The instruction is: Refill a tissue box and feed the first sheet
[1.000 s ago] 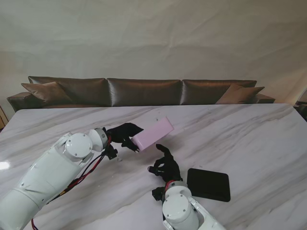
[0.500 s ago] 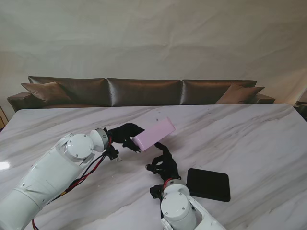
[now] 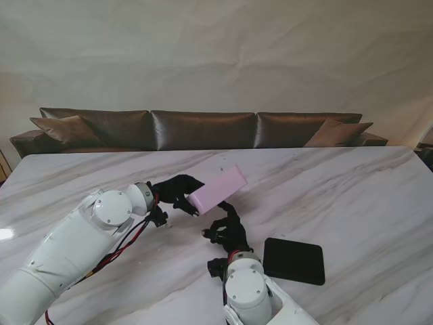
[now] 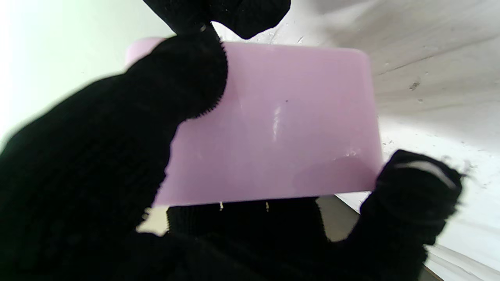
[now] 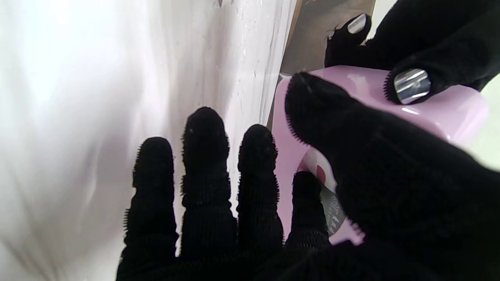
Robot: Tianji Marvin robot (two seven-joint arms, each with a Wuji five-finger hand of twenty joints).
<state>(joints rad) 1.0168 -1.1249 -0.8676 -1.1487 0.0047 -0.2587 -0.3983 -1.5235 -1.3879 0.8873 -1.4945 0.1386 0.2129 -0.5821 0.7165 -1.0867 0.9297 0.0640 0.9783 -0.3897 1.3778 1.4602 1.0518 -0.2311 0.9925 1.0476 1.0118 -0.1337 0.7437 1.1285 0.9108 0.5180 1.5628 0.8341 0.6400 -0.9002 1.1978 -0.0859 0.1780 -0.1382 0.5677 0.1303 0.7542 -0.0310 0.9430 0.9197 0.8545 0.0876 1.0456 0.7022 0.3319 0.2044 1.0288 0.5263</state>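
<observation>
A pink tissue box (image 3: 218, 187) hangs tilted above the table, its near end held by my left hand (image 3: 177, 191), whose black-gloved fingers wrap it. The left wrist view shows a smooth pink face of the box (image 4: 281, 125) with my fingers (image 4: 117, 156) across it. My right hand (image 3: 229, 231) is open, fingers spread, just nearer to me than the box. Through the right wrist camera, its thumb and one finger (image 5: 308, 207) reach the box (image 5: 449, 113), where a printed label shows; whether they touch is unclear.
A flat black lid or pad (image 3: 293, 261) lies on the white marble table (image 3: 352, 196) to the right of my right hand. A brown sofa (image 3: 203, 128) stands beyond the far table edge.
My right hand has crept away from me and slightly left, toward the underside of the box. The left hand and box have stayed almost still.
</observation>
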